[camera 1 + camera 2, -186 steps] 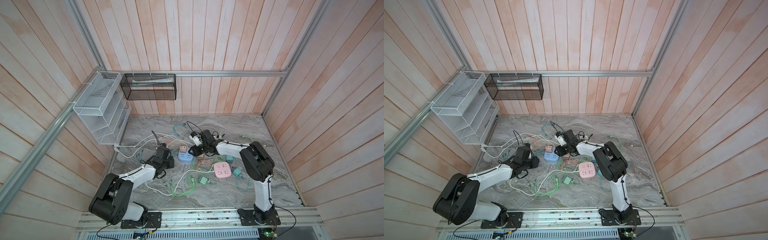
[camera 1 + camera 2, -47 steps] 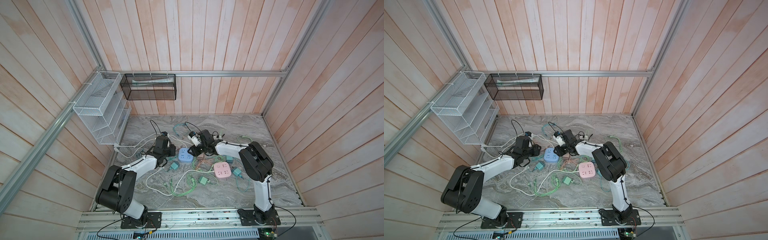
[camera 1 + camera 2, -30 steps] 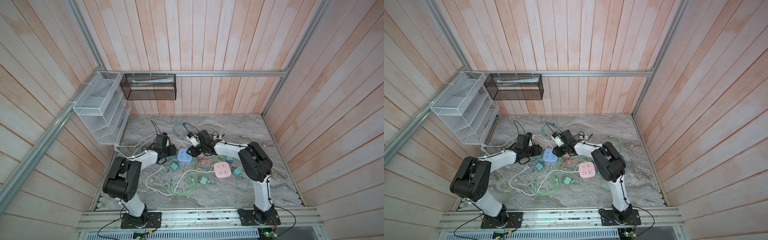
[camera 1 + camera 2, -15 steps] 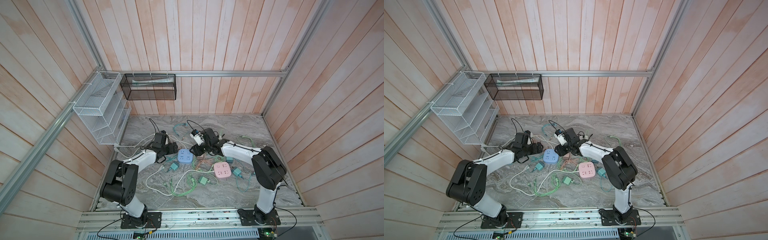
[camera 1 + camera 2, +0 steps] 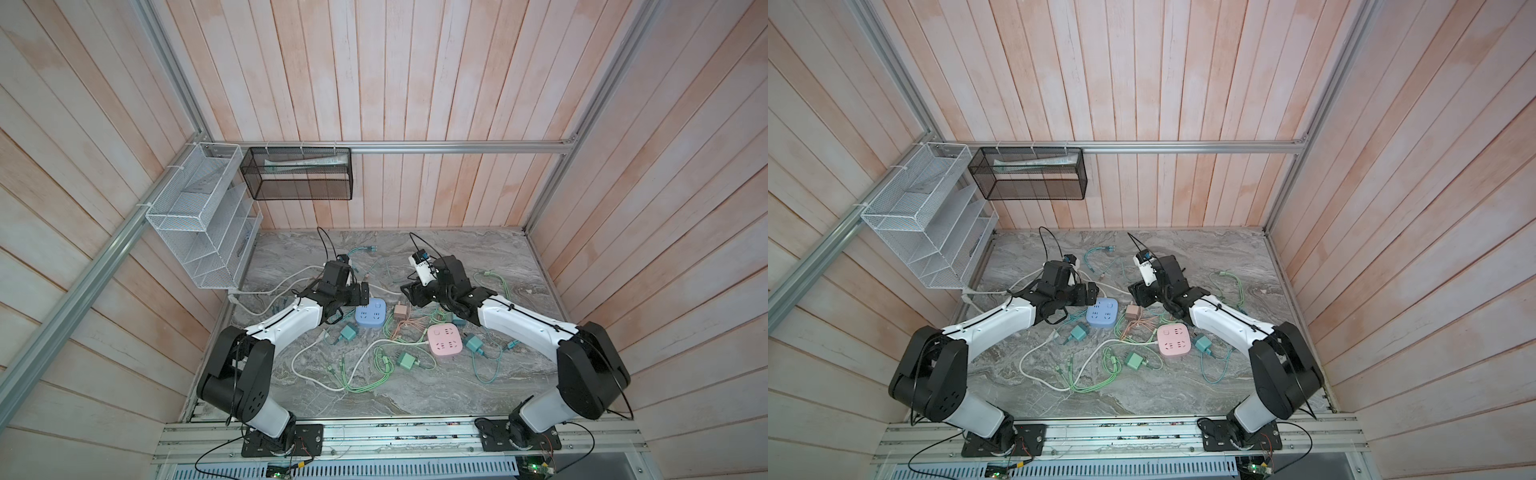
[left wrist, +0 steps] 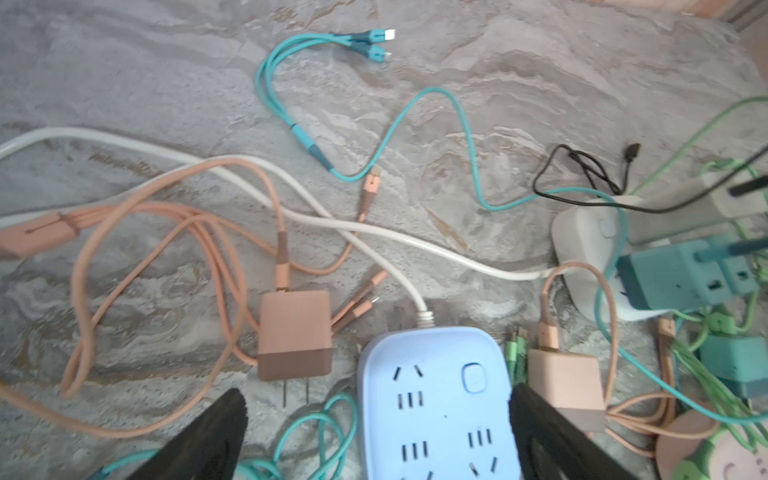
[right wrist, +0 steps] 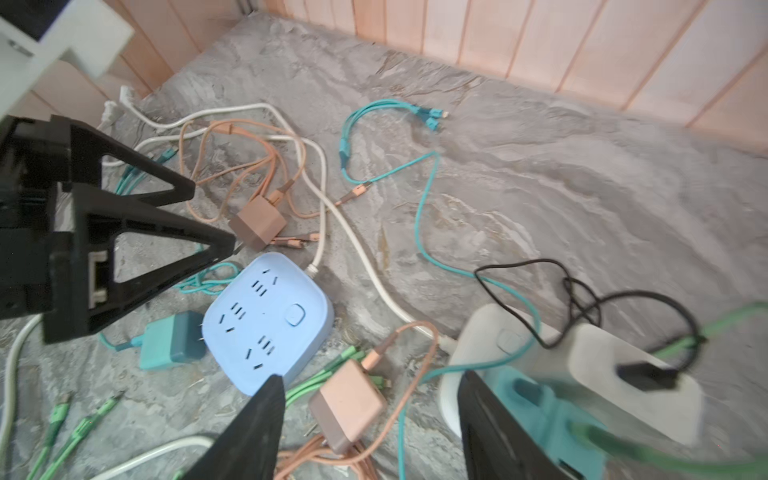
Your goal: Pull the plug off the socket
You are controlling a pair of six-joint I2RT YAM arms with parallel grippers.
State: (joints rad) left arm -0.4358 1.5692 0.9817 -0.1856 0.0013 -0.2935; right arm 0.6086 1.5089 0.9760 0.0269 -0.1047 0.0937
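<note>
You had both claws apart: left gripper (image 6: 374, 397) by the blue socket (image 6: 436, 415), right gripper (image 7: 370, 378) near a peach plug (image 7: 347, 405), with tangled cables (image 6: 166, 216) all around.

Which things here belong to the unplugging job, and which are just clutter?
Job: blue socket strip, peach plug lying loose beside it, open left gripper.
Lying about: pink socket strip, teal adapters, wall baskets.
</note>
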